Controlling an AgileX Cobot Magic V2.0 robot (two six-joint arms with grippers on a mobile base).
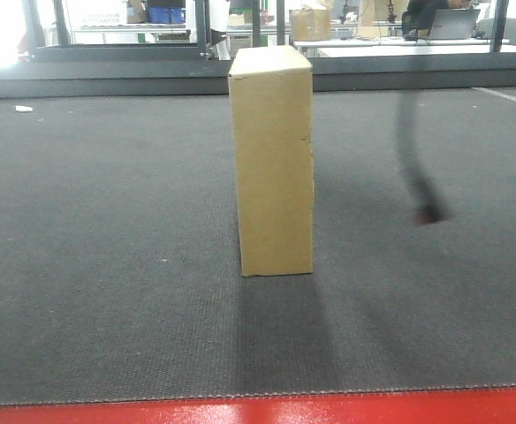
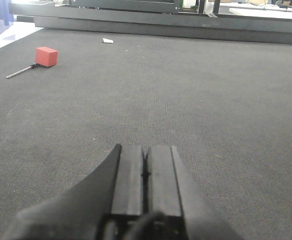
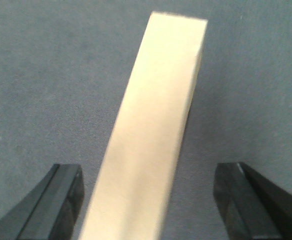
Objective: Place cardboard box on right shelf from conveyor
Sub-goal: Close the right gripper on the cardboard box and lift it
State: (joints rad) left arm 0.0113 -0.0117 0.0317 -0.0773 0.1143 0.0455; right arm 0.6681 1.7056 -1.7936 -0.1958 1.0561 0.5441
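Your plain tan cardboard box (image 1: 274, 159) stands upright on the dark grey woven conveyor belt (image 1: 108, 265). Your right gripper (image 3: 153, 200) is spread wide with the box not yet between its fingers, not touching it. Your left gripper (image 2: 145, 150) is pressed together.

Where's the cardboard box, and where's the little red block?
cardboard box (image 1: 276, 168): front view, middle of its tan front face.
red block (image 2: 46, 56): left wrist view, its near side.
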